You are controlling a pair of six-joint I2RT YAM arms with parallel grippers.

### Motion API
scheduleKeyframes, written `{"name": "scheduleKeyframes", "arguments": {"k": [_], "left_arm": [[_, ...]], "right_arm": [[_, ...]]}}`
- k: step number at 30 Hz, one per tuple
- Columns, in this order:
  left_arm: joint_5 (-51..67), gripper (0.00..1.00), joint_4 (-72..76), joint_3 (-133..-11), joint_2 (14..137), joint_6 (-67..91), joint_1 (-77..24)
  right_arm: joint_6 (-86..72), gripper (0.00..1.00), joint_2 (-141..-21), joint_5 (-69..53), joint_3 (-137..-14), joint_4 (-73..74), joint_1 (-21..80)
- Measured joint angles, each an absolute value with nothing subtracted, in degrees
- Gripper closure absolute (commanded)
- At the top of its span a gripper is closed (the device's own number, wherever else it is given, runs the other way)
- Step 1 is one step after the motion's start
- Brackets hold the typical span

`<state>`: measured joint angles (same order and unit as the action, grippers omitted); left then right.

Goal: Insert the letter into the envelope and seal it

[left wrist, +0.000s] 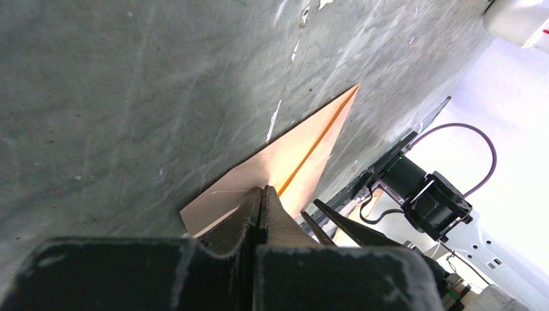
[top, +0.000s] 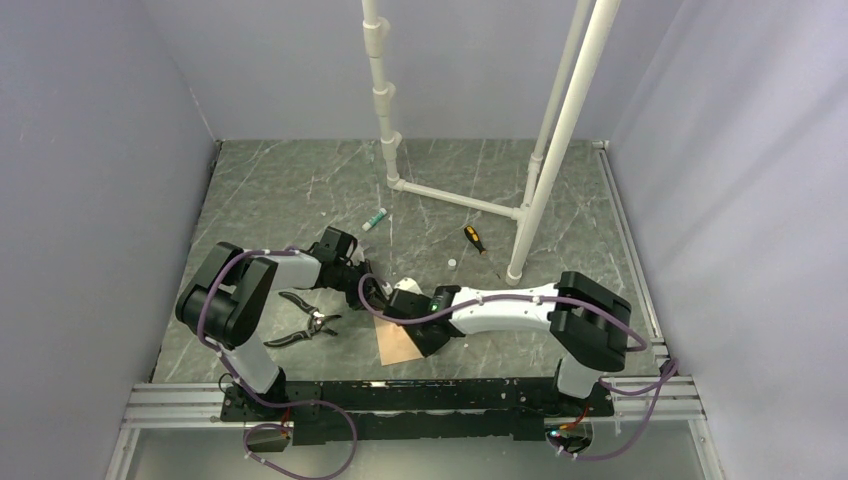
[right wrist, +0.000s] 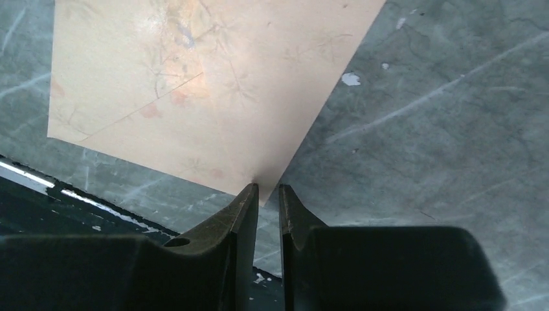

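Right wrist: pinkish-tan envelope (right wrist: pixel 194 84), faint floral print, diagonal seam.

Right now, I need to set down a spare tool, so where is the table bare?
Bare: the far left corner between the left wall and pipe frame; also the strip between its post and the right rail. Crowded: the centre, where left claw and right claw meet at the envelope, pliers alongside, marker and screwdriver just beyond.

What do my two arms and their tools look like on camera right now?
Both the left arm and right arm have white links with blocky black joint housings, purple cables looping along them. The left tool and right tool have black, tapered fingers.
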<state>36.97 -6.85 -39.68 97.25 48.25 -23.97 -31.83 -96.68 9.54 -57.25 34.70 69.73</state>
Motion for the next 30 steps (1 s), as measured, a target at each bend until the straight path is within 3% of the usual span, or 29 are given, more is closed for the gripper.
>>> {"name": "scheduleKeyframes", "arguments": {"k": [15,21,30], "left_arm": [[37.23,0.98,-6.9,-39.77,97.34,47.7,-23.92],[37.34,0.97,-6.66,-39.66,97.34,47.57,-23.9],[37.93,0.97,-5.98,-39.35,97.54,47.35,-23.7]], "right_arm": [[-31.38,0.84,-99.79,12.32,-71.42,34.89,62.94],[-30.85,1.0,-104.71,11.35,-72.07,33.06,63.2],[-30.26,1.0,-106.72,9.32,-72.18,30.57,63.22]]}}
